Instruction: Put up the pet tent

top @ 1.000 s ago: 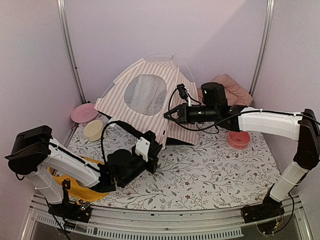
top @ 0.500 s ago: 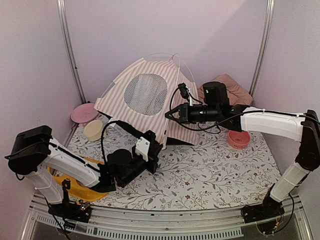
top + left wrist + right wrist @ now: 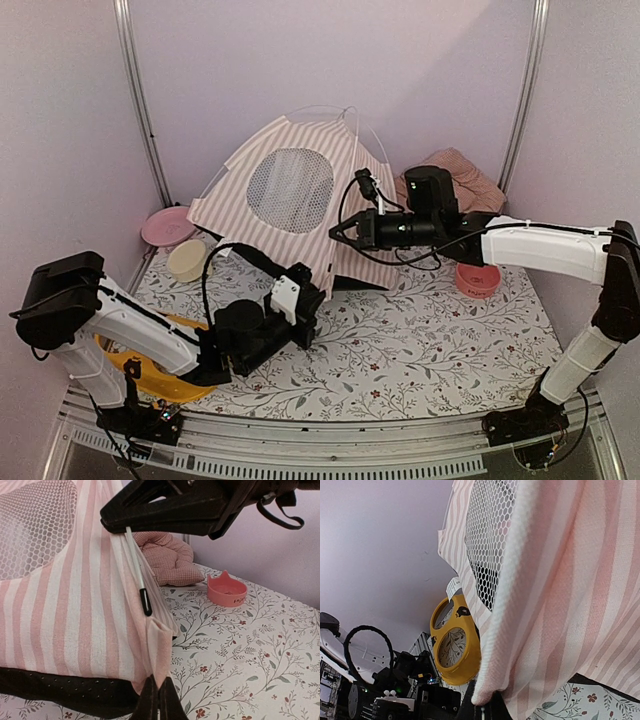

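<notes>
Pet tent (image 3: 290, 195) stands half-raised at the back of the bench (image 3: 430, 340). Left gripper (image 3: 159, 700): jaws pinching its lower front corner. Right gripper (image 3: 336, 232): jaws pinching the front edge higher up.

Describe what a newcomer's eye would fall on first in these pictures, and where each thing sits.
The pink-and-white striped pet tent with its round mesh window dominates the back of the floral table. Both arms meet at it: the right gripper clamps its front edge high up, the left gripper pinches the bottom corner below. A pink bowl stands out at the right, a yellow object at the near left.
</notes>
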Motion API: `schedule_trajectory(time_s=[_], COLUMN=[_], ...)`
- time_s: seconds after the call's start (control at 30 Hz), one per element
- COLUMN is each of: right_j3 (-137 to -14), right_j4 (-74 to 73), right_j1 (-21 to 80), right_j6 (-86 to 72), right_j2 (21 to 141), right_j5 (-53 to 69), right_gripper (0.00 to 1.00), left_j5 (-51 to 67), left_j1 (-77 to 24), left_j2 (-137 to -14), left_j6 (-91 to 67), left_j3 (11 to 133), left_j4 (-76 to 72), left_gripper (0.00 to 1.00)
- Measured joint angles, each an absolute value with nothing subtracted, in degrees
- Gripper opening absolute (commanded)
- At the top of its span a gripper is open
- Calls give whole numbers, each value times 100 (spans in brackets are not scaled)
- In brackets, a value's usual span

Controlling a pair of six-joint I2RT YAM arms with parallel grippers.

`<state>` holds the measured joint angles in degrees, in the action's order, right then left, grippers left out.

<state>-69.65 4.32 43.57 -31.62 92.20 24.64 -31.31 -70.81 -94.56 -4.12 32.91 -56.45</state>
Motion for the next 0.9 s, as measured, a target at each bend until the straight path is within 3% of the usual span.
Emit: schedule_trajectory(time_s=[0.9], right_j3=[-6525], right_j4=[727], right_j1=[4539], right_j6=[-3164], right_j2=[9126], right_j5=[2235], right_gripper=[0], left_j5=[-3006], left_j1=[-7100], left_j2=[-9421], left_j6=[-550], left_j3=[3059], left_j4=[-5627], left_gripper=[0])
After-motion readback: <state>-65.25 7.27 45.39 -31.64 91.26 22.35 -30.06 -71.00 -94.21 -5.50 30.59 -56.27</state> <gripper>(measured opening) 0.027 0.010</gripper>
